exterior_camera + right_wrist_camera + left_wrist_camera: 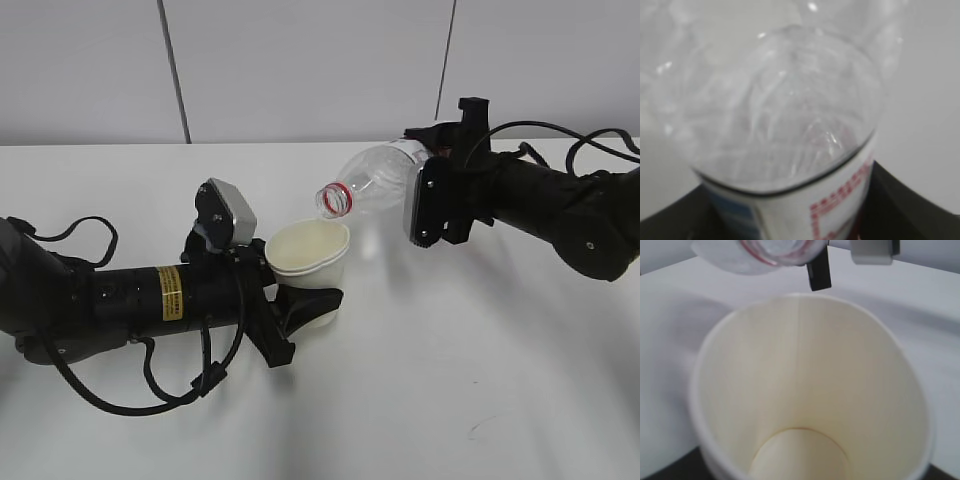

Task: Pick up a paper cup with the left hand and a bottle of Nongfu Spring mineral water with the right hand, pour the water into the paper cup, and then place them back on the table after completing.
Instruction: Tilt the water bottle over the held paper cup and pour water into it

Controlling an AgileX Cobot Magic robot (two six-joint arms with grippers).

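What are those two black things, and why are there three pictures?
They are two robot arms on a white table. One picture looks at the table from the side. The other two come from small cameras on each arm's wrist. The left arm holds a paper cup in its jaws; its camera looks down into the cup, which looks empty. The right arm holds a clear plastic bottle tipped over, its open mouth just above the cup. No water can be seen pouring.
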